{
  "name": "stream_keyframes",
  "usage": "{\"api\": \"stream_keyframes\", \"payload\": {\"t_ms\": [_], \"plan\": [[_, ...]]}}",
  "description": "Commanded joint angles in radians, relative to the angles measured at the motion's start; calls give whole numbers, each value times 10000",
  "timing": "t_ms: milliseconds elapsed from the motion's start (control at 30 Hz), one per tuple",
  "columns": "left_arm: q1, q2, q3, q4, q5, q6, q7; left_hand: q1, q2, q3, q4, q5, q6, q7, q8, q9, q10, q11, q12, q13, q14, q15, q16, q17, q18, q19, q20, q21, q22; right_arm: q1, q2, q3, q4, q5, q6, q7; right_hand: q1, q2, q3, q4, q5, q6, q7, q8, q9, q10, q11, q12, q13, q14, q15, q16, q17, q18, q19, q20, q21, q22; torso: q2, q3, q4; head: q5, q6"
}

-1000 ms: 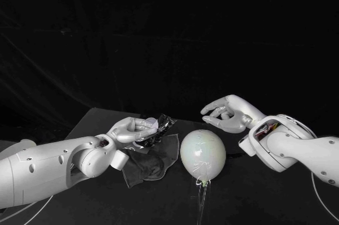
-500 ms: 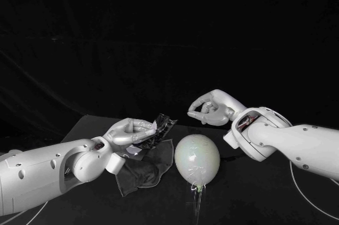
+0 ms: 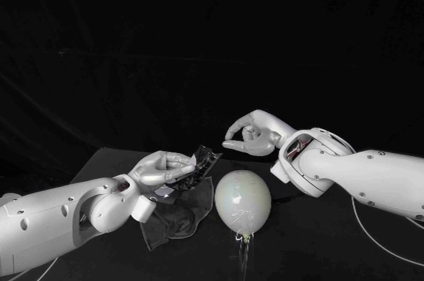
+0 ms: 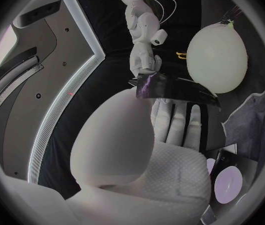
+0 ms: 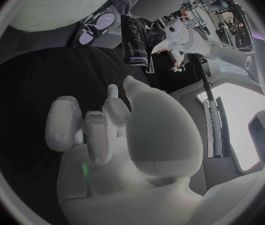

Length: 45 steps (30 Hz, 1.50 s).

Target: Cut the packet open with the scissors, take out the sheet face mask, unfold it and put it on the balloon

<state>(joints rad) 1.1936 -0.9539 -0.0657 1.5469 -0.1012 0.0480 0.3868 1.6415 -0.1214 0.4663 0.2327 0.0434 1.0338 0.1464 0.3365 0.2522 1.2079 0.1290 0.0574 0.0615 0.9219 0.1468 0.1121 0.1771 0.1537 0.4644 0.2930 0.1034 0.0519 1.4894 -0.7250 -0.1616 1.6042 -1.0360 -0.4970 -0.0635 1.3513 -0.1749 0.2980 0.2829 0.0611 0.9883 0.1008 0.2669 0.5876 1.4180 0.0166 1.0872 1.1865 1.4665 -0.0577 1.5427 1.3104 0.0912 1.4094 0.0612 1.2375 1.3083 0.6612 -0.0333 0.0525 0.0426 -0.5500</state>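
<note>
My left hand (image 3: pixel 163 168) grips a black packet (image 3: pixel 205 158), whose top end sticks out past the fingers (image 4: pixel 173 125). The same packet (image 4: pixel 173 87) (image 5: pixel 135 40) appears in both wrist views. A dark cloth lies below that hand, on the table beside the balloon. The pale oval balloon (image 3: pixel 242 198) (image 4: pixel 217 57) lies on the table between the arms, knot toward me. My right hand (image 3: pixel 252 137) hovers above the balloon, just right of the packet. Its fingers (image 5: pixel 98 130) are curled in and hold nothing.
The black table (image 3: pixel 309 244) carries the balloon and the draped cloth (image 4: pixel 257 120). A thin white cable (image 3: pixel 375 238) runs under my right arm. A small yellow loop (image 4: pixel 182 55) lies on the table beside the balloon.
My right hand has moved left and slightly up, from beside the balloon to above it, closer to the packet. The left hand still holds the packet.
</note>
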Motion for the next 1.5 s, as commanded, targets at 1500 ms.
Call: {"api": "stream_keyframes", "payload": {"t_ms": [1500], "plan": [[24, 67, 13, -21, -253, -11, 87, -28, 125, 21, -125, 43, -64, 72, 62, 653, -10, 31, 46, 12, -73, -6, -53, 11, 176, -21, 7, -63, 0, 17, -10, 5, 451, -1665, 974, -215, 29, 124, -571, -39, -83, -36, -38, 92, 288, 807, 4, 2779, 2401, 1043, 119, 281, 2604, -282, 285, 16, 584, 812, 3, 2, -2, 8, -233]]}}
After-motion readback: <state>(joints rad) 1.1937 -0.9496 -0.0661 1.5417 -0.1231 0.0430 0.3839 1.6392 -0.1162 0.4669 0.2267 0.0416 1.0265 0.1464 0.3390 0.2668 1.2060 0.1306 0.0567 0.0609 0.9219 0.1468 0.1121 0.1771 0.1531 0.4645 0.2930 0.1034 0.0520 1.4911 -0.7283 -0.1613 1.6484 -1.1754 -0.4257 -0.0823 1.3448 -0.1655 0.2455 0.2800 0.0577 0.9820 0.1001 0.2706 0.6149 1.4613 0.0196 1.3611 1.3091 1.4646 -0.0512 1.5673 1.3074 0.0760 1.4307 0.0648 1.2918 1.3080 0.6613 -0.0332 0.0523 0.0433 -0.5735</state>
